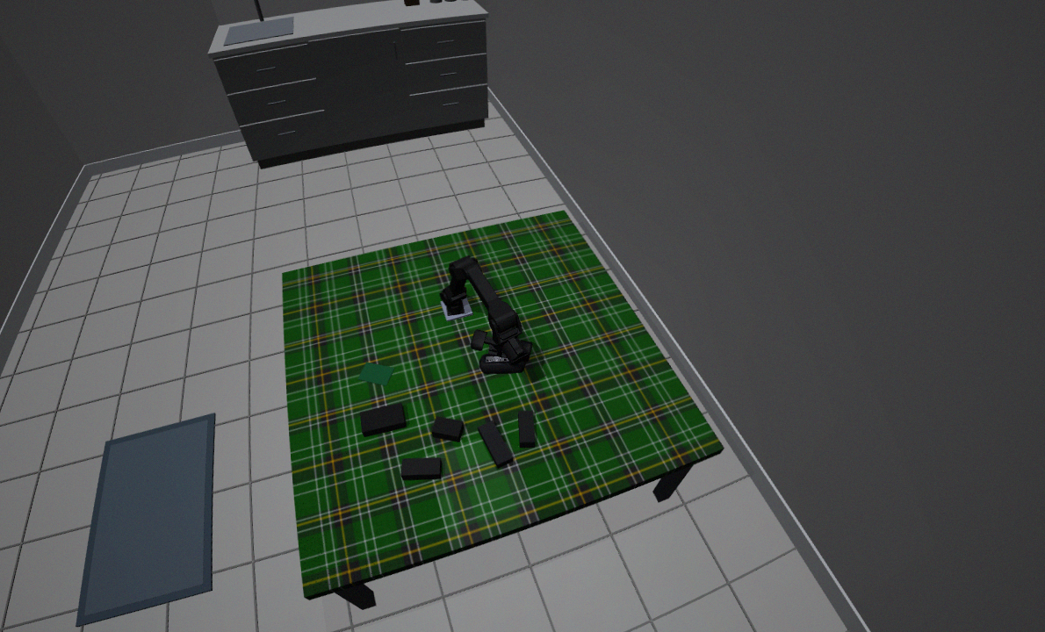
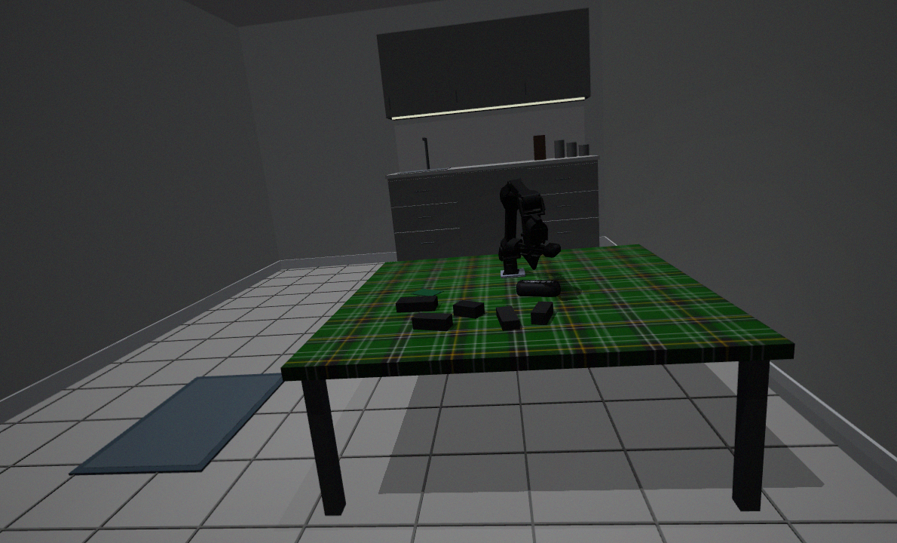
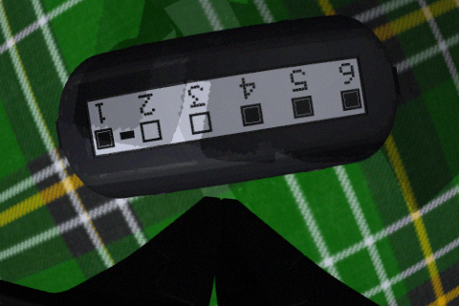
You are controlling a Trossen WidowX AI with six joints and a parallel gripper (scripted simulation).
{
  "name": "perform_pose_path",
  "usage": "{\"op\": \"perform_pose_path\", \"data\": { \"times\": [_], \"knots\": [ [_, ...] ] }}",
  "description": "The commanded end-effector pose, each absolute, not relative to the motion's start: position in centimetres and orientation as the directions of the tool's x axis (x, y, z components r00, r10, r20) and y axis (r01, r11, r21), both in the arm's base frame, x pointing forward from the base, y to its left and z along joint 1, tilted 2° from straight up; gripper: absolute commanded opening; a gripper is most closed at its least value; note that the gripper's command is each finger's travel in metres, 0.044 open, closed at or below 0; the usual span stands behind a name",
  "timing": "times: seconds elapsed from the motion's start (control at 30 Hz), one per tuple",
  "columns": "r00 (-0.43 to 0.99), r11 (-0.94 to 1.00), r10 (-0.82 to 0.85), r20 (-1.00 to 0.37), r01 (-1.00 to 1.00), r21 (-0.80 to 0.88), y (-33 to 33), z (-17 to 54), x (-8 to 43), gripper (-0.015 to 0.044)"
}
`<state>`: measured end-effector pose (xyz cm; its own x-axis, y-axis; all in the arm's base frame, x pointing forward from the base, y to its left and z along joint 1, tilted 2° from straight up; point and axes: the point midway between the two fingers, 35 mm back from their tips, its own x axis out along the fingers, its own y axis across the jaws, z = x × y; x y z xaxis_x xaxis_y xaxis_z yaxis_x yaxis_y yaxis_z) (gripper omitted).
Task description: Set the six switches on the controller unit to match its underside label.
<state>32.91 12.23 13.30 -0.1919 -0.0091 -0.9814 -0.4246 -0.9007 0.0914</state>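
Observation:
The dark grey controller unit lies off its base on the table, with its underside label facing the wrist camera. In the wrist view the label's digits are upside down, running 1 to 6 from left to right. Squares 1, 4, 5 and 6 are filled; squares 2 and 3 are empty. A short dash stands between squares 1 and 2. The switches are hidden in the wrist view, and too small and dark to read in the top and exterior views. My gripper is shut and empty, above and beside the unit.
Several dark block-like modules lie toward the near side, among them a large one, a small one and a long one. A thin green plate lies behind the large one. A plaid cloth pattern covers the table.

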Motion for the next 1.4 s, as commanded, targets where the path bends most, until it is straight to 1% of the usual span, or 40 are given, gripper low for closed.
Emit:
{"op": "perform_pose_path", "data": {
  "times": [0.0,0.67,0.77,0.9,1.07,1.2,1.23,1.37],
  "knots": [
    [-0.216,-0.96,-0.004,-0.976,-0.274,0.064,12.3,13.1,33.0,0.0],
    [-0.216,-0.96,-0.004,-0.976,-0.274,0.064,12.3,13.1,33.0,0.0],
    [-0.214,-0.947,-0.004,-0.977,-0.313,0.073,12.4,13.1,33.0,0.0079],
    [-0.201,-0.841,-0.008,-0.98,-0.528,0.116,12.7,13.0,32.9,0.0184],
    [-0.18,-0.63,-0.015,-0.984,-0.762,0.149,13.1,12.9,32.8,0.0315],
    [-0.161,-0.415,-0.02,-0.987,-0.897,0.155,13.4,12.7,32.7,0.042],
    [-0.156,-0.356,-0.022,-0.987,-0.922,0.154,13.5,12.7,32.7,0.044],
    [-0.138,-0.11,-0.026,-0.99,-0.984,0.14,13.8,12.6,32.6,0.044]
  ]
}}
